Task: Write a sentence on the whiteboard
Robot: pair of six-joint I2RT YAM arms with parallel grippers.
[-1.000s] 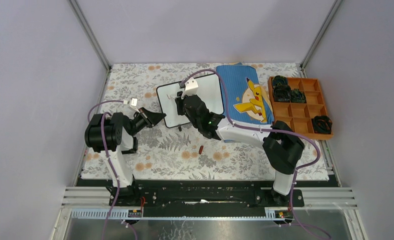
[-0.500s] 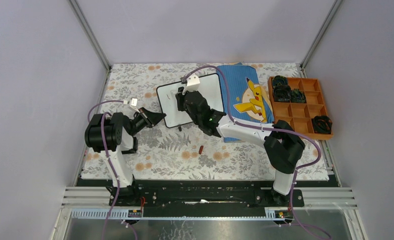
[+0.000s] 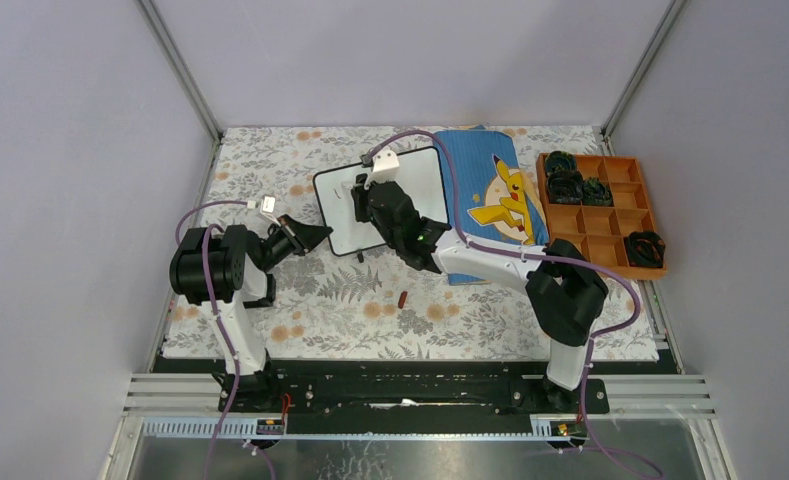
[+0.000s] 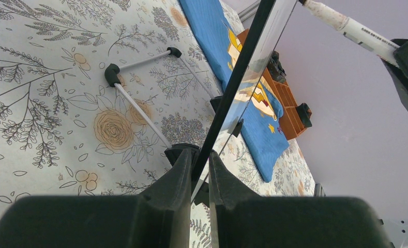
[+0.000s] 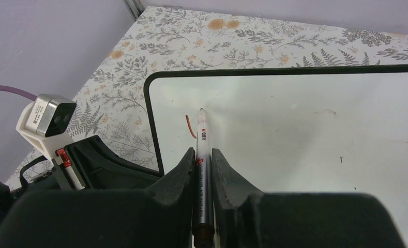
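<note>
Right wrist view: right fingers [image 5: 183, 173] pinch marker [image 5: 202, 155], tip at whiteboard [image 5: 295, 134], one red stroke [image 5: 190, 126] drawn. The whiteboard sits tilted just left of blue cloth [image 3: 490, 190]; left fingers [image 4: 180, 173] clamp its rim farthest from cloth. Likely light, stiff, slick; hold by rim.

A floral tablecloth [image 3: 320, 300] lies under soft, even light. Plain lilac-grey walls [image 3: 400, 60] enclose it behind and at both sides. Aluminium posts [image 3: 180, 70] rise at its far corners.

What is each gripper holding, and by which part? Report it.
Left gripper clamps the whiteboard by its black rim; right gripper pinches the marker by its barrel.
</note>
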